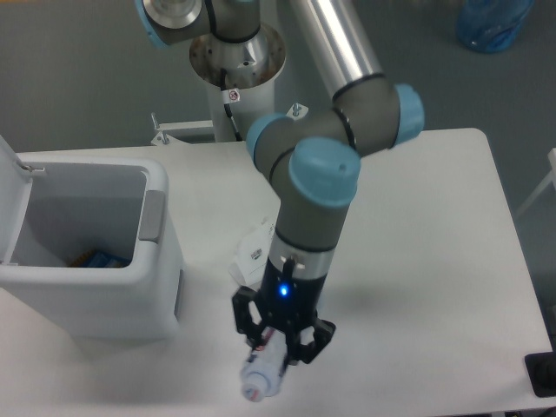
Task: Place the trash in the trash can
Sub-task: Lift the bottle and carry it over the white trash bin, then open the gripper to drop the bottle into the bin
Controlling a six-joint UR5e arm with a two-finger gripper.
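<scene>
My gripper points down over the front of the table and is shut on the clear plastic bottle. The bottle is off the table and seen almost end-on, its cap end towards the camera. The small white carton lies on the table just behind the gripper, partly hidden by my wrist. At the left stands the white trash can, open, with its grey latch facing the arm and its lid tipped up at the far left.
Something blue and orange lies at the bottom of the trash can. The arm's base stands behind the table. A blue bag sits on the floor at top right. A black object pokes in at the right edge.
</scene>
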